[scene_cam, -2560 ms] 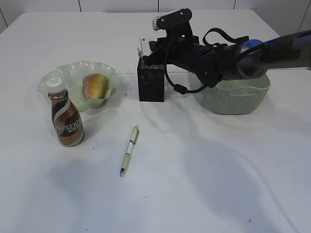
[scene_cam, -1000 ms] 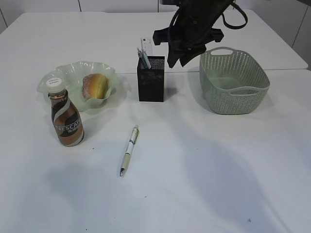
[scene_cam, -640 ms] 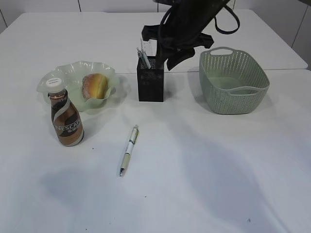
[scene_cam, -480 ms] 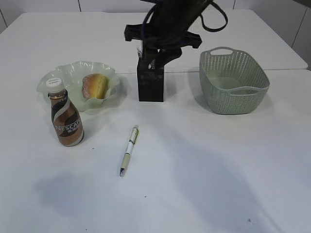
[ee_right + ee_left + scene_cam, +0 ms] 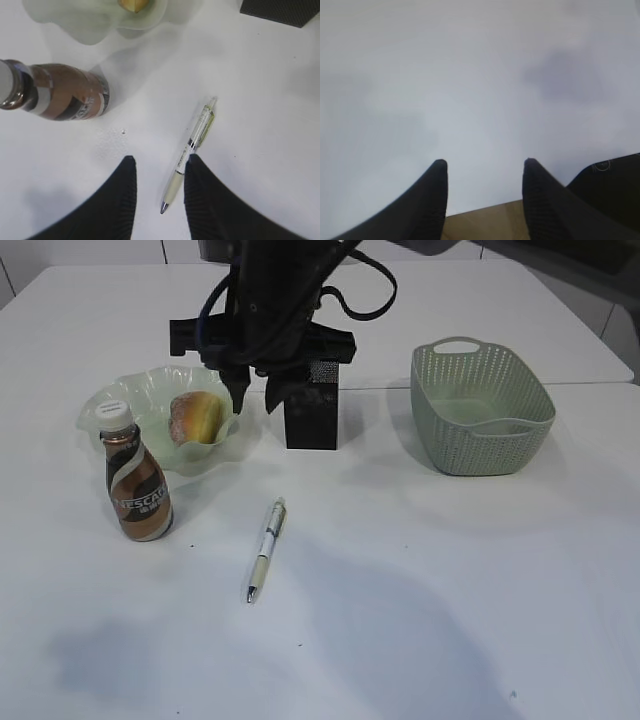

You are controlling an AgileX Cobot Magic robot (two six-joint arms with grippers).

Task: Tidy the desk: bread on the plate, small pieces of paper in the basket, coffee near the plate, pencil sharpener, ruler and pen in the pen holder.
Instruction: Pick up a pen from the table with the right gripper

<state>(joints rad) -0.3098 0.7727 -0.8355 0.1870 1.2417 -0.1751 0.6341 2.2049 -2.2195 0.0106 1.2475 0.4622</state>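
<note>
A white and green pen (image 5: 266,548) lies on the table, also in the right wrist view (image 5: 192,152). My right gripper (image 5: 256,400) is open and empty, held high between the plate and the pen holder; in its wrist view the jaws (image 5: 161,160) frame the pen's tip end from well above. The bread (image 5: 196,417) sits on the pale green wavy plate (image 5: 150,388). The coffee bottle (image 5: 137,480) stands upright just in front of the plate. The black mesh pen holder (image 5: 312,420) has its top hidden by the arm. My left gripper (image 5: 485,162) is open and empty over bare table.
A green woven basket (image 5: 480,410) stands at the right. The right arm spans the back of the table above the holder. The left wrist view shows the table's edge with wood below (image 5: 485,222) and a dark body (image 5: 610,182) at lower right.
The right arm has swung left from above the basket and pen holder to above the gap between plate and holder. Objects on the table have not moved.
</note>
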